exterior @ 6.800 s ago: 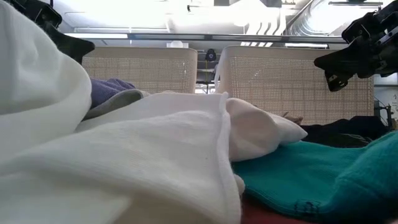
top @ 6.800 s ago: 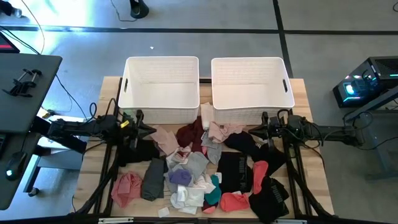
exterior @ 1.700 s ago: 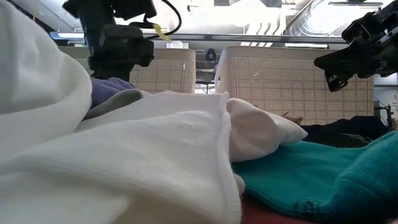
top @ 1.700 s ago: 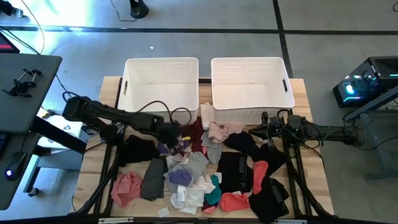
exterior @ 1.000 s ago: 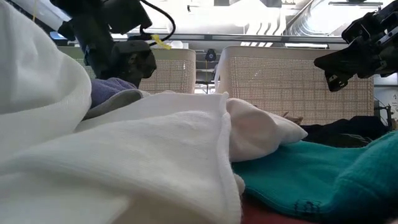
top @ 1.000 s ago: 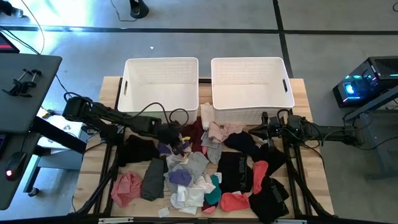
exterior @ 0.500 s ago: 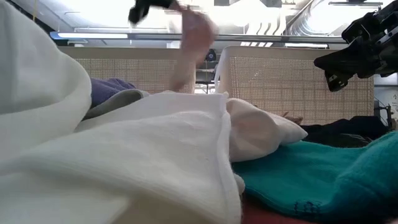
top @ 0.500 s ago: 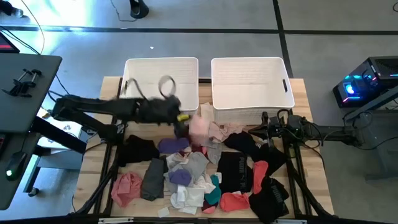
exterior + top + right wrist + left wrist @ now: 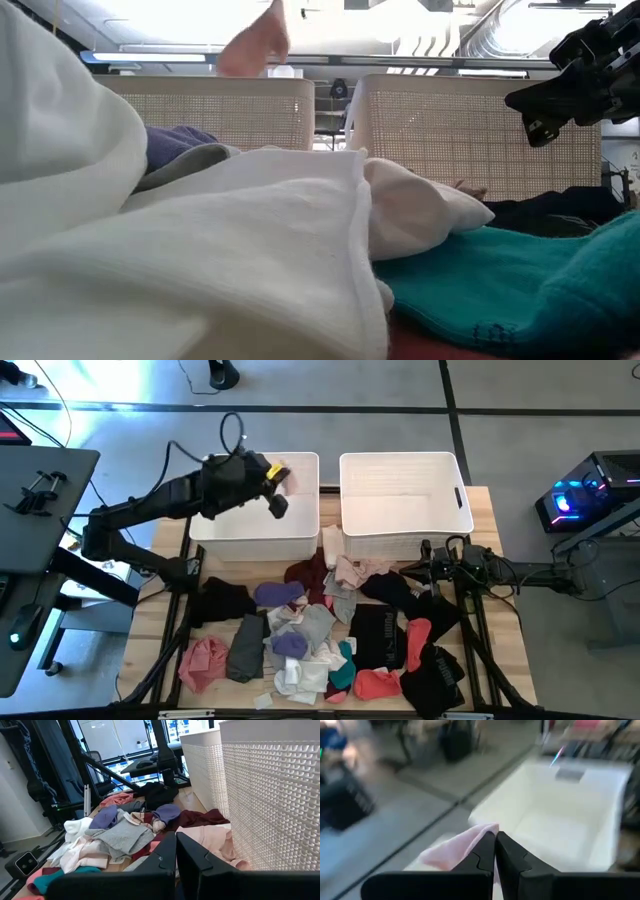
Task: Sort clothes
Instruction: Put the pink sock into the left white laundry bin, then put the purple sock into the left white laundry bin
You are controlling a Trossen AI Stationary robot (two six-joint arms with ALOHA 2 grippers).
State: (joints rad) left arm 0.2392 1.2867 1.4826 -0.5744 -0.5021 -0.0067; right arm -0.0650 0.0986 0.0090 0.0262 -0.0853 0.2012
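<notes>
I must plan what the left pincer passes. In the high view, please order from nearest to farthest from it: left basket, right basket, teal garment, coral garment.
Seen from the left pincer, shut on a pink garment:
1. Left basket, directly beneath it.
2. Right basket, beside it, to the right.
3. Teal garment, near the table's front edge.
4. Coral garment, front, slightly farther right.

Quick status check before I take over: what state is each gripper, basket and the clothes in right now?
Left gripper: shut on the pink garment, above the left basket.
Right gripper: shut, holding nothing, waiting low beside the right basket.
Left basket: upright, looks empty.
Right basket: upright, looks empty.
Clothes pile: unsorted, heaped on the table in front of the baskets.
</notes>
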